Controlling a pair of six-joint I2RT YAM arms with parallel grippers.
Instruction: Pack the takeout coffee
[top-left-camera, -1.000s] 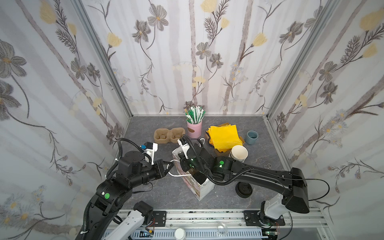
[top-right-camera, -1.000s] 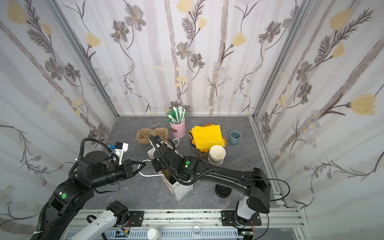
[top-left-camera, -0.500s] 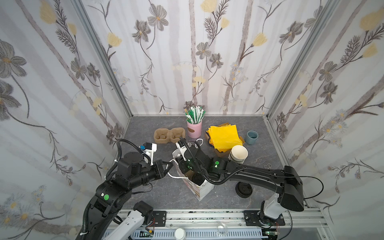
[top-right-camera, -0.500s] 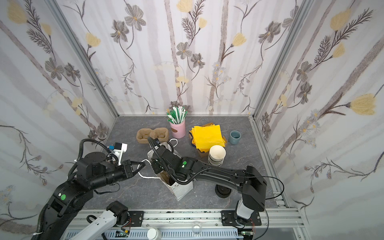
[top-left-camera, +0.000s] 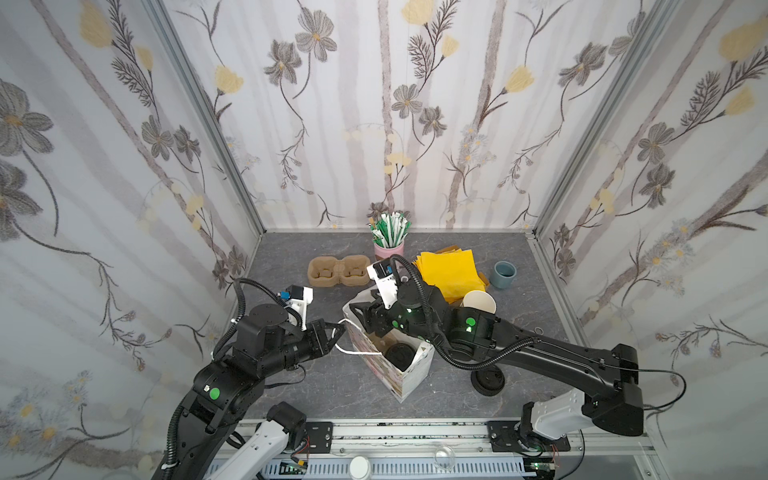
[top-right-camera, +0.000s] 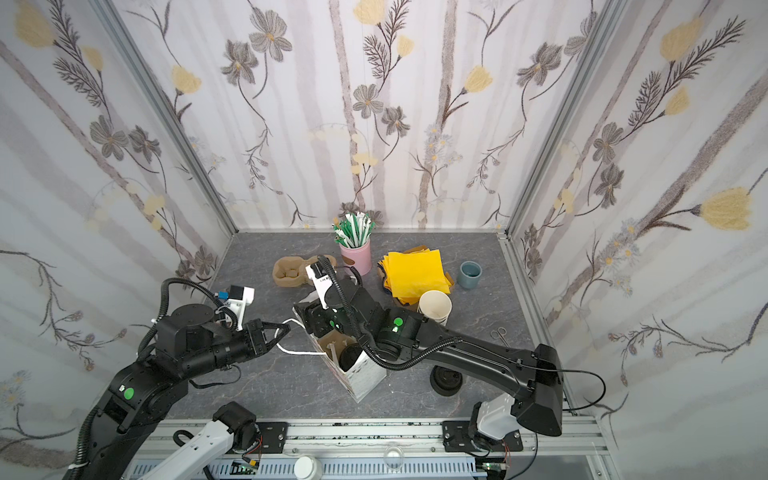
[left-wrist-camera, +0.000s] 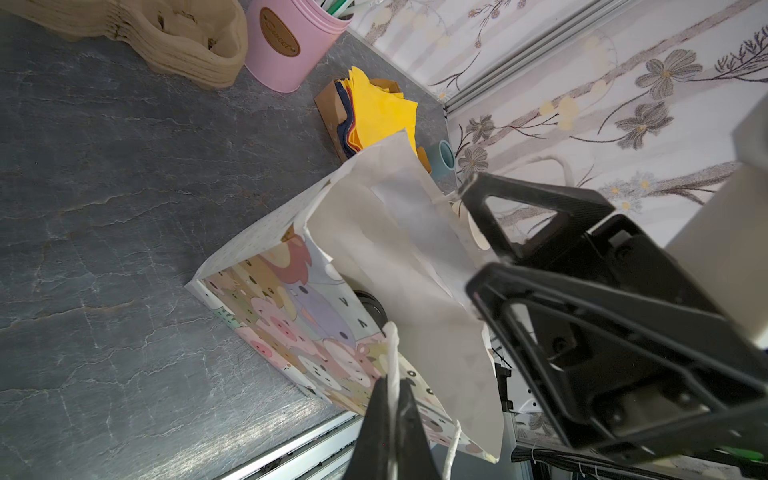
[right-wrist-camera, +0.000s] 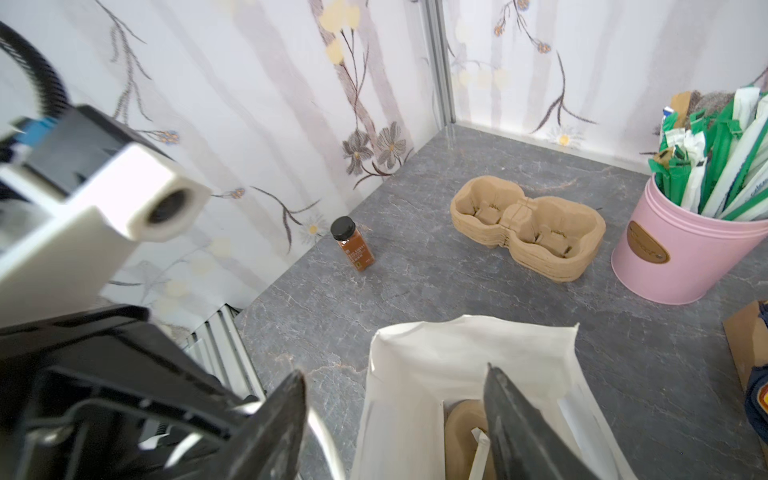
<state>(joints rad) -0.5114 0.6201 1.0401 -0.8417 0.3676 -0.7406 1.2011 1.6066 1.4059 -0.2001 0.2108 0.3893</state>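
Coffee (top-left-camera: 400, 354) inside bag (top-left-camera: 409, 378), black lid up, below rim. Right hand (top-left-camera: 365, 318) over bag mouth, jaws apart, empty. Left hand (top-left-camera: 338, 332) clamped on handle (top-left-camera: 353, 352), which stretches left from rim. Bag stands near front edge of desk (top-left-camera: 316, 386); bare desk to its left; lids (top-left-camera: 488, 380) near its right, apart from it

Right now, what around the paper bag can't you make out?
Takeout coffee: in both top views only its black lid shows; paper bag walls hide its side.
Right wrist view: no cup; the open right tool and the picture edge cut off the bag's inside.
Left wrist view: the bag's printed near wall blocks the lower part of its inside.
Pile of black lids: partly under the right arm.
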